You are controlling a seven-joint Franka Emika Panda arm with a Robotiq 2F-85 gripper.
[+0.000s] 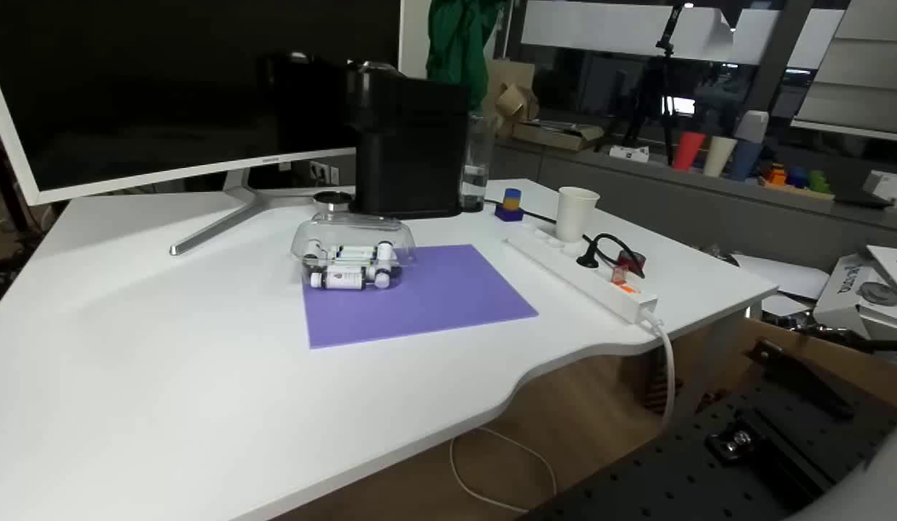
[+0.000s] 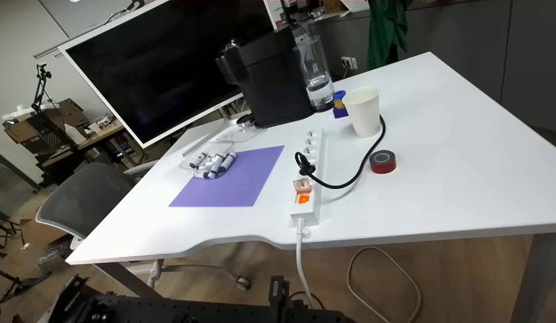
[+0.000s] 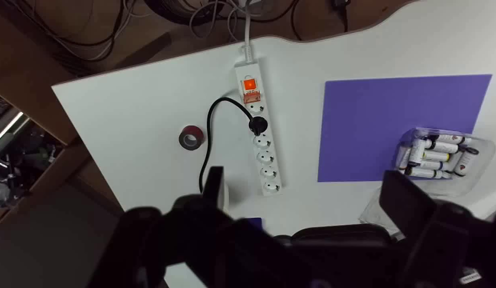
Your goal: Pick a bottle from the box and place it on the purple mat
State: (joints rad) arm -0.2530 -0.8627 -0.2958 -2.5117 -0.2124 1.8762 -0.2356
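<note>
Several tiny whitish bottles lie heaped in the see-through box; one bottle is plain in an exterior view [image 1: 343, 279], in another exterior view [image 2: 227, 162] and in the wrist view [image 3: 466, 162]. The box [image 3: 482, 168] rests partly on a corner of the purple mat, with its clear lid [image 1: 354, 230] raised behind the bottles. The purple mat [image 3: 360, 128] lies flat on the white table and shows in both exterior views [image 1: 434, 300] [image 2: 242, 184]. My gripper [image 3: 304, 174] is open and empty, high above the table; the exterior views do not show it.
A white power strip [image 1: 578, 275] with a black plug lies beside the mat. A white cup [image 2: 365, 112], red-black tape [image 2: 383, 162] and a small blue-purple item [image 2: 339, 105] stand beyond. A tall black block [image 1: 412, 145] and a monitor [image 1: 166, 87] stand behind.
</note>
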